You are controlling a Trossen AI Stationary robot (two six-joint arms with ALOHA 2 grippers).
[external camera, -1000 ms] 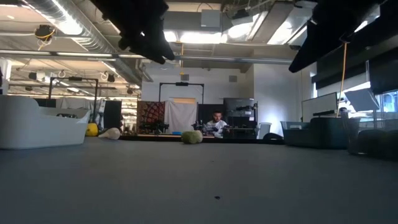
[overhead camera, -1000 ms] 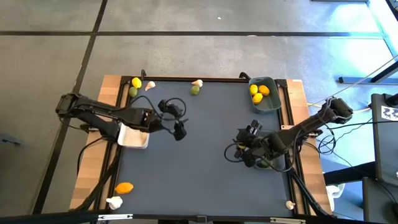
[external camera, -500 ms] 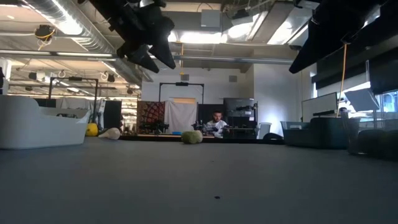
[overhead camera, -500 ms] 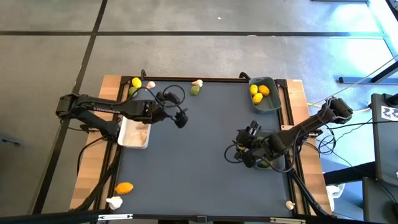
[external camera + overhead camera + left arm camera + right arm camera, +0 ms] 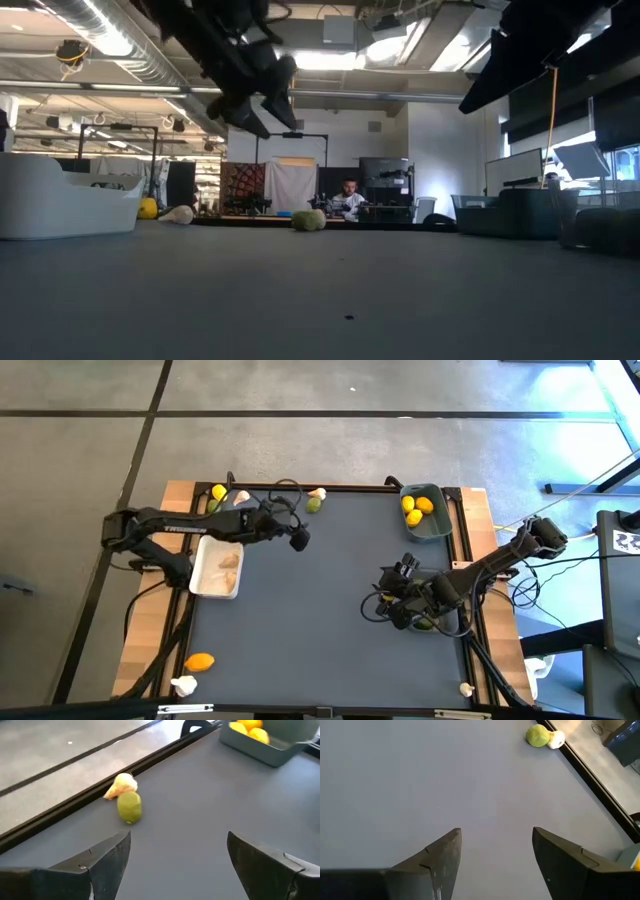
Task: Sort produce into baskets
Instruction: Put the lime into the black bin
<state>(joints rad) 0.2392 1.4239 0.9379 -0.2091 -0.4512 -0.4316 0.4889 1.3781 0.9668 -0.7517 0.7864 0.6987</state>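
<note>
1. The left gripper (image 5: pixel 298 539) is held above the mat, jaws spread and empty.
2. Ahead of them a lime (image 5: pixel 129 807) is seen touching a garlic bulb (image 5: pixel 121 785) at the table's edge rail (image 5: pixel 75 802).
3. The right gripper (image 5: pixel 405 568) is held with jaws spread, well apart from that lime.
4. Lemons (image 5: pixel 414 508) are kept in the blue-grey basket (image 5: pixel 440 526).

A dark grey table mat (image 5: pixel 320 600) lies on a wooden tabletop (image 5: pixel 150 650) framed by black rails (image 5: pixel 300 487). Around it is a grey concrete floor (image 5: pixel 300 440) crossed by dark seams. Cables (image 5: pixel 560 575) trail beside the table's right edge. Across the room in the low view, a person (image 5: pixel 347 193) sits at a desk, near a white sheet on a black frame (image 5: pixel 291 185), under ceiling ducts (image 5: pixel 110 35) and bright ceiling lights (image 5: pixel 330 60).
</note>
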